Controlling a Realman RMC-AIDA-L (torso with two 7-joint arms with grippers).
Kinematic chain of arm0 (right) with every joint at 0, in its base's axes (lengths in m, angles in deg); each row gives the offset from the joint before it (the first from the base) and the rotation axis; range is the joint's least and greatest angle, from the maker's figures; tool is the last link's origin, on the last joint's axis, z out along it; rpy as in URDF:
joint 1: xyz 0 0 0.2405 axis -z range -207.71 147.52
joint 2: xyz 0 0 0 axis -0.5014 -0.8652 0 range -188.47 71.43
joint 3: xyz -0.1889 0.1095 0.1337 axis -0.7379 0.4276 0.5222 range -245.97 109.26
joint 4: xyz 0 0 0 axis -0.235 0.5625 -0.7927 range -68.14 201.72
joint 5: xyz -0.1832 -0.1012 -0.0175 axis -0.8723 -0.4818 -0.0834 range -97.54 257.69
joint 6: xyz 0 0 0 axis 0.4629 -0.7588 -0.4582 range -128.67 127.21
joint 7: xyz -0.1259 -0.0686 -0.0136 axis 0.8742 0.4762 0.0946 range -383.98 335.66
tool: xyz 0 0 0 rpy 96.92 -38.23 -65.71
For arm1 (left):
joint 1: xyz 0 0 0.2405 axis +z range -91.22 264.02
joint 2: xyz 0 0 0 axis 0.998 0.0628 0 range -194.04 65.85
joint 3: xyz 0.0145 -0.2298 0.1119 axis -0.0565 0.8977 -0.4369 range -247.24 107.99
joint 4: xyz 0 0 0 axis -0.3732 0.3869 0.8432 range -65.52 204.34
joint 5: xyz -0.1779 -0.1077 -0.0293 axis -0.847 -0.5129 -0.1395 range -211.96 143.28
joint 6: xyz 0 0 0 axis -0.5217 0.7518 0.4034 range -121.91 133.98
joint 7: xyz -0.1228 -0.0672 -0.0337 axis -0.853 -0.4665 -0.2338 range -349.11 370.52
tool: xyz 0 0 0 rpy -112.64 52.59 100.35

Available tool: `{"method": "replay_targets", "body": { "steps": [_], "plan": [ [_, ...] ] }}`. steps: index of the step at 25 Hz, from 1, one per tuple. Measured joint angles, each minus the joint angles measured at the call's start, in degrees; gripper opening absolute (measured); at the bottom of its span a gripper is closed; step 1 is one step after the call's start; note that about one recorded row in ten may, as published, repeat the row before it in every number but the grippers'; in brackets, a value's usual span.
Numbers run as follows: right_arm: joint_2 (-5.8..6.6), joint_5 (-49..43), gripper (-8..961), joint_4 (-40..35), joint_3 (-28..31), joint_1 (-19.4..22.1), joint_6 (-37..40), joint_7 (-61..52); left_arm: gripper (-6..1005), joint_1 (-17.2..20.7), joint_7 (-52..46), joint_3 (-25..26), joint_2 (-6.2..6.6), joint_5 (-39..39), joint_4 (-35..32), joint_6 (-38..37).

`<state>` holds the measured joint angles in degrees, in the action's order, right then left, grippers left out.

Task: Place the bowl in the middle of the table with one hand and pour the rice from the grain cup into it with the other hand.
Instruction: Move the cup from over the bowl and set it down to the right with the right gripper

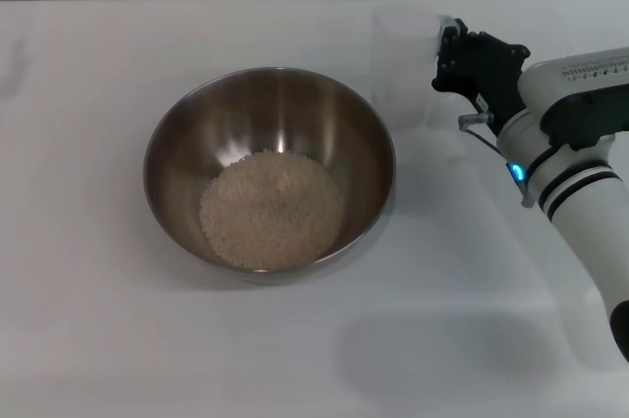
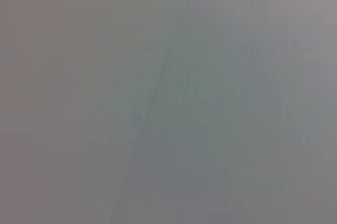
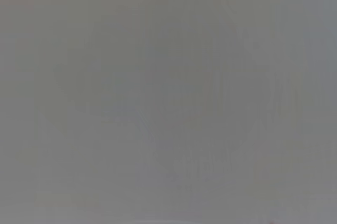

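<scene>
Now the right gripper (image 1: 450, 49), at two o'clock from the bowl (image 1: 177, 133), grasps the upright cup (image 1: 405, 64) just beside the rim. Rice (image 1: 272, 209) lies in the bowl mid-counter (image 1: 88, 339), so pouring looks done; only setting the cup down seems left. The left gripper is out of sight.

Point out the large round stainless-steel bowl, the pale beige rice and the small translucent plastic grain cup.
bowl (image 1: 177, 138): head view, bare inner wall on the robot's left.
rice (image 1: 272, 209): head view, middle of the pile.
grain cup (image 1: 403, 69): head view, its translucent side wall.
</scene>
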<state>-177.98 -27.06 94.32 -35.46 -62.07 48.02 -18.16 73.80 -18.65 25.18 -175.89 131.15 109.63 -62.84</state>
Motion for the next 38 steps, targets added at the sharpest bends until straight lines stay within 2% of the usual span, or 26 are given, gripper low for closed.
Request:
{"method": "replay_targets", "body": {
  "steps": [21,29,38],
  "plan": [
    [-0.08,-0.7,51,-2.97,-2.77,-0.57,-2.62,1.36,812,1.21,-0.57,-0.07,-0.35,0.0,0.66,-1.76],
    [-0.04,-0.71,109,-3.28,-5.1,-1.05,-2.7,0.93,811,1.75,-0.65,-0.15,-0.35,0.0,0.73,-2.73],
    [0.09,-0.71,255,-3.62,-5.14,0.68,-2.05,1.0,811,2.71,-1.13,-0.57,-0.31,0.0,0.9,-3.53]
  ]
}}
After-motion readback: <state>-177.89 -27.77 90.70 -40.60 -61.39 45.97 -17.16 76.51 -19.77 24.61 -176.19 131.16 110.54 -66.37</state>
